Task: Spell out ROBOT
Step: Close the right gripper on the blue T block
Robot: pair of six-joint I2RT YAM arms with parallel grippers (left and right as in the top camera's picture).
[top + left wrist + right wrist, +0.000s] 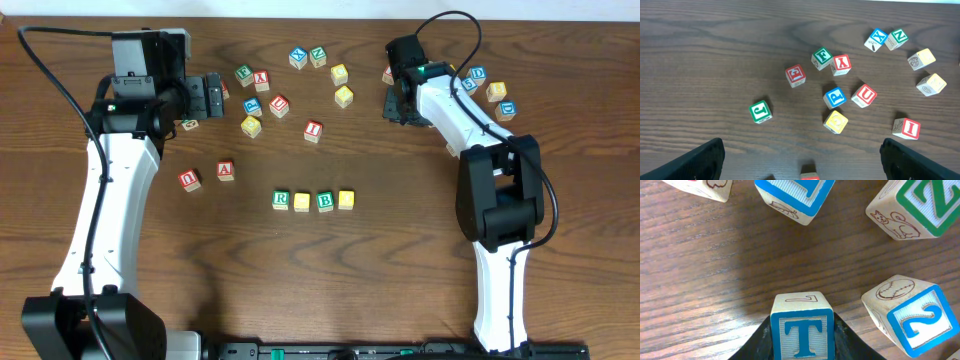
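right tool (802, 340) clamping T (802, 322) | row (313, 200) lying at 7 o'clock overhead, its 3 o'clock end awaiting T | left tool (801, 157) hanging with fingers apart

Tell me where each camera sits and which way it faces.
Overhead: above the table, facing straight down; left arm, right arm and the block row show.
Left wrist: on the left arm, looking down on scattered blocks; its open left end effector frames the bottom.
Right wrist: low over the table, close up; the right end effector grips the T block.
Shared: overhead and left wrist both show the red U block.
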